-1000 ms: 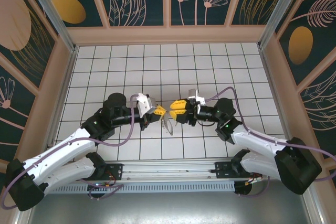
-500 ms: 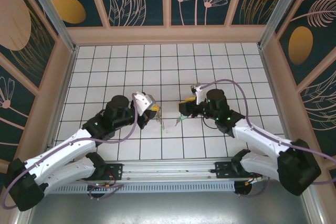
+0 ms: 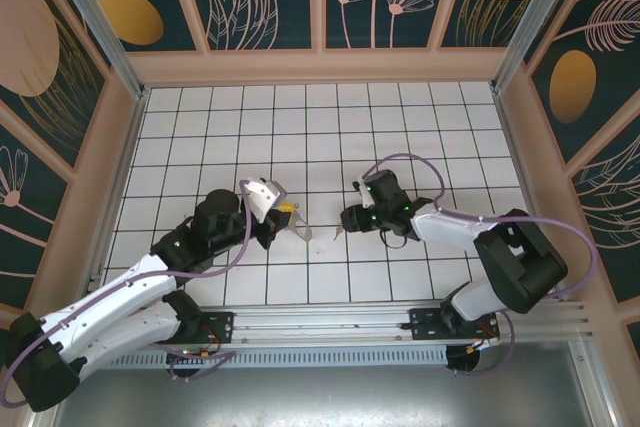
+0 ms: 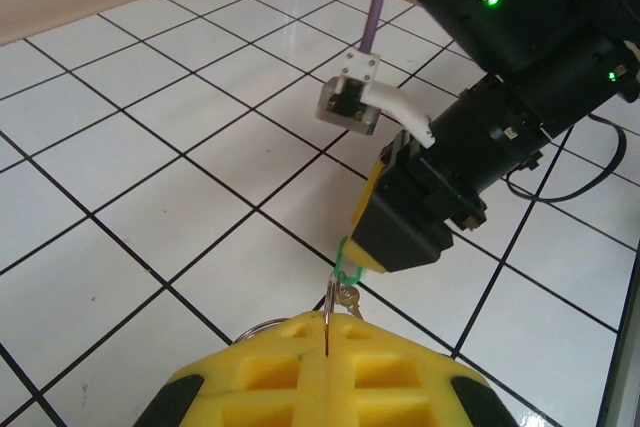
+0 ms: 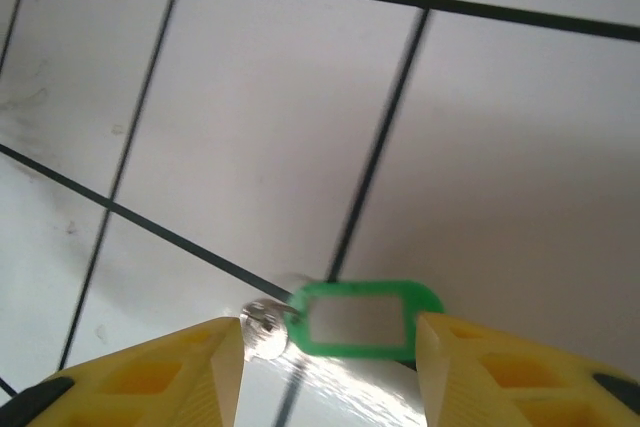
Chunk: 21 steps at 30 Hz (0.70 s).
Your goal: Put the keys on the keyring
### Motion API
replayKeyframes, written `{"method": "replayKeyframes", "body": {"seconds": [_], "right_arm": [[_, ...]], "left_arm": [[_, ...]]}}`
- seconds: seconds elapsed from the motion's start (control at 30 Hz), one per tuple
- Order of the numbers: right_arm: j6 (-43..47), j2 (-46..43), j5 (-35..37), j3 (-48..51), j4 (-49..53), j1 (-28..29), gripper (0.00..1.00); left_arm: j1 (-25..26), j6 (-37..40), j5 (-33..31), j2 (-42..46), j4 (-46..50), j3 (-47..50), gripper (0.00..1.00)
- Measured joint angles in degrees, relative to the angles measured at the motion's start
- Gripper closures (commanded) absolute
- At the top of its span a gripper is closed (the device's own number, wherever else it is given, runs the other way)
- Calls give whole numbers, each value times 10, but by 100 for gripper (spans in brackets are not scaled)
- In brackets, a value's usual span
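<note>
keys (image 5: 365, 319) lie between the jaws of the parted right tool (image 5: 328, 337); left tool (image 4: 327, 342) clamps the keyring (image 4: 328, 303).

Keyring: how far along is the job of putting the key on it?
Done: the left gripper is shut on the keyring. In hand: the green key sits between the right gripper's fingers, well below the ring. Left: it is yet to be threaded on.

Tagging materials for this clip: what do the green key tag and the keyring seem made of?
Green key tag: apparently glossy plastic frame, pale insert, perhaps paper. Keyring: thin silvery metal, likely steel, judging by its bright sheen; edge-on, so uncertain.
</note>
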<state>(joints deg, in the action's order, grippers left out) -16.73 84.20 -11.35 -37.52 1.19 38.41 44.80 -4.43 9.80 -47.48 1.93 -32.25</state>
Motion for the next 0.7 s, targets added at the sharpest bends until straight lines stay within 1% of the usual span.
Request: {"method": "replayKeyframes", "body": {"seconds": [0.1,0.2,0.43,0.7], "right_arm": [[15,10,-2,-21,8,14,53],[33,22,-6,-41,25,15,56],[65,80,-6,-84,65,16,63],[66,93,60,-101,111,65,64]], "left_arm": [[0,-4,2,1,0,0,100],[0,-6,5,1,0,0,100],[0,-9,4,3,0,0,100],[0,-9,2,3,0,0,100]]}}
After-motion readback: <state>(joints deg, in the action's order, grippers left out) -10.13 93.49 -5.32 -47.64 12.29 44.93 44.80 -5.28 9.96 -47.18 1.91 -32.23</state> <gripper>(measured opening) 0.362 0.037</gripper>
